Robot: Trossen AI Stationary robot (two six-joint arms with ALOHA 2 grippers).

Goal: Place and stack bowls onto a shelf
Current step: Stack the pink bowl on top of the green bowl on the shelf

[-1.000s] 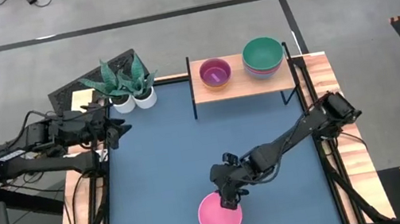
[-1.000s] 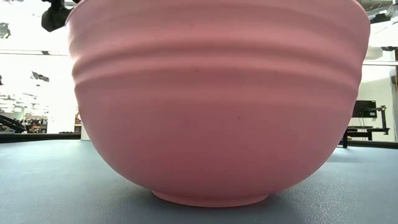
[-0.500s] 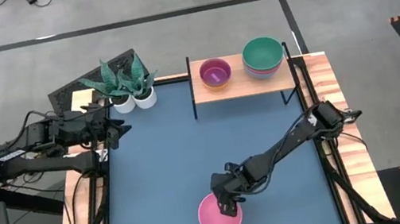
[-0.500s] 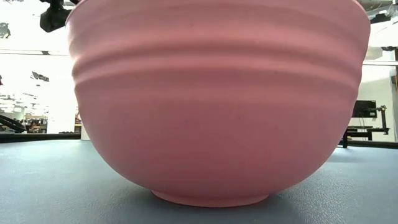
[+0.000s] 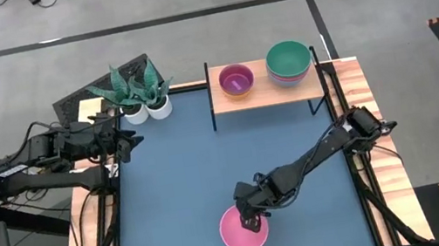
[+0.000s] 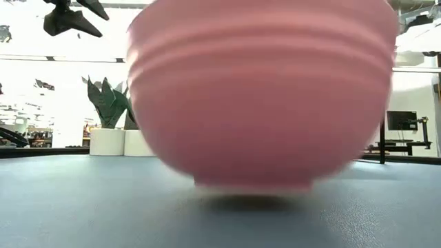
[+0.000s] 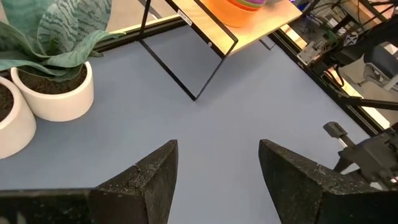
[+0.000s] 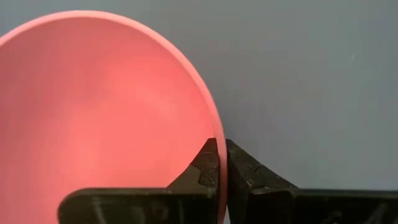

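At the near edge of the blue table [image 5: 176, 183], the right gripper [image 8: 221, 163] pinches the rim of a pink bowl [image 5: 244, 230], its two dark fingers [image 8: 247, 171] closed tight with one inside the wall and one outside. From table height, the bowl [image 6: 262, 93] fills much of the frame, blurred, its base appearing just clear of the blue surface above a dark shadow. The right arm [image 5: 313, 158] stretches in from the table's right side to reach it.

Farther back, across open tabletop, two white plant pots [image 5: 148, 110] with striped green leaves stand at the far left corner. The left gripper [image 5: 127, 141] waits at the table's left edge near those pots, its jaws standing wide apart with nothing between them, as its own wrist camera shows.

Along the far edge stands the shelf [image 5: 265, 92], a light-wood board on thin black legs. On it rest a purple bowl [image 5: 236, 79] nested inside a yellow one, and to its right a green bowl [image 5: 288, 59] topping a stack of others.
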